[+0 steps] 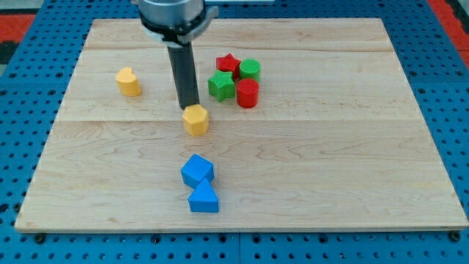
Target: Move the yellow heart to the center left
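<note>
Nearest the view's bottom, a blue triangular block [204, 199] touches a blue cube [196, 170] just above it on the pale wooden board [330, 169]. Higher, a yellow hexagonal block [196, 119] sits right under my tip [189, 108], a bare rod without any claw. The yellow heart [128, 81] lies upper left, well apart. Farthest, upper centre, cluster a green star [220, 85], red cylinder [248, 93], red star [228, 63] and green cylinder [250, 69].

The arm's upper part [174, 16] is cut off by the view's top edge, so only its grey collar and the dark rod show. My tip [189, 108] meets the top back edge of a yellow block [196, 119], and real contact cannot be told. The red star [228, 63] is partly hidden behind the green star [220, 85].
</note>
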Controlling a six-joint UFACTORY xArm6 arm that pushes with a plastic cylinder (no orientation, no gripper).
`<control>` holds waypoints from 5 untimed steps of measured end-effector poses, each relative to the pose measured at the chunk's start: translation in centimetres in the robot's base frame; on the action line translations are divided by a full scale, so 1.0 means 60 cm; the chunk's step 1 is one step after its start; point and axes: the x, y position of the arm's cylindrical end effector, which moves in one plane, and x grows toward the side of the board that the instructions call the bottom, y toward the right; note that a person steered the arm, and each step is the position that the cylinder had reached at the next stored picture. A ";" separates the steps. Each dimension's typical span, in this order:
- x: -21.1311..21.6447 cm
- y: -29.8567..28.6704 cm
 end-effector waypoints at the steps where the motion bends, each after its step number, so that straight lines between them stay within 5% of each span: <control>1: 0.033 0.034; 2: 0.109 0.058; 5: -0.125 -0.130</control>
